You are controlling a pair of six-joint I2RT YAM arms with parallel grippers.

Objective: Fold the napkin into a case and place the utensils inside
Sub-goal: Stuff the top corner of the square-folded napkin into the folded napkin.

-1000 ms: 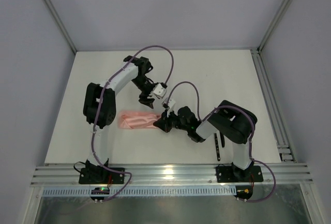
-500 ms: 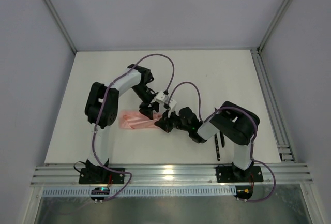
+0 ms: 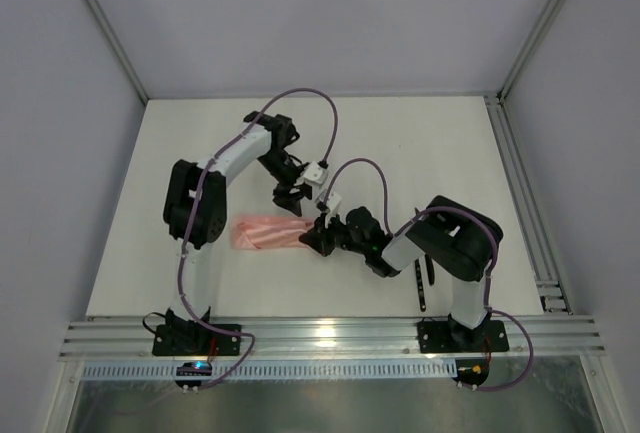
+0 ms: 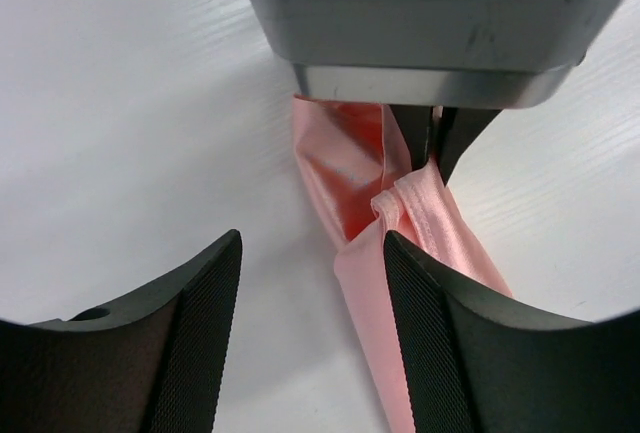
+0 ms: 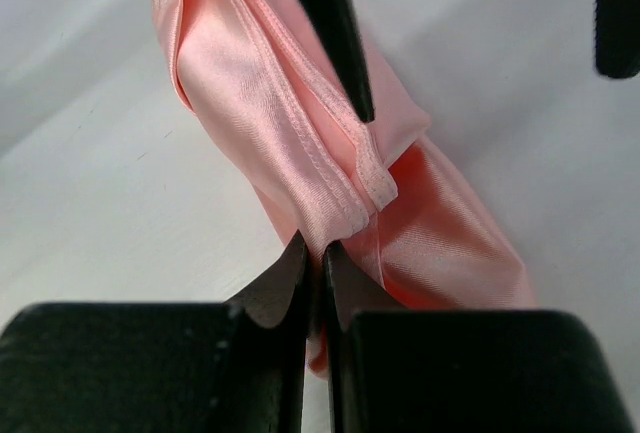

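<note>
The salmon-pink napkin (image 3: pixel 268 231) lies on the table as a narrow, layered, folded strip. My right gripper (image 3: pixel 318 237) is shut on the strip's right end; in the right wrist view the fingertips (image 5: pixel 322 265) pinch the hemmed layers of the cloth (image 5: pixel 300 143). My left gripper (image 3: pixel 290 193) is open and empty, just behind the strip's right part. In the left wrist view its open pads (image 4: pixel 312 333) straddle bare table and the cloth's edge (image 4: pixel 420 223). Dark utensils (image 3: pixel 422 291) lie near the right arm's base, partly hidden by the arm.
An aluminium rail (image 3: pixel 330 338) runs along the near table edge and another along the right side (image 3: pixel 525 203). Purple cables (image 3: pixel 320 113) loop above both wrists. The two grippers are close together over the napkin's right end.
My left gripper dipped down onto the napkin half a second ago and has since lifted back away from it, open. The right gripper has kept its hold on the cloth's end.
</note>
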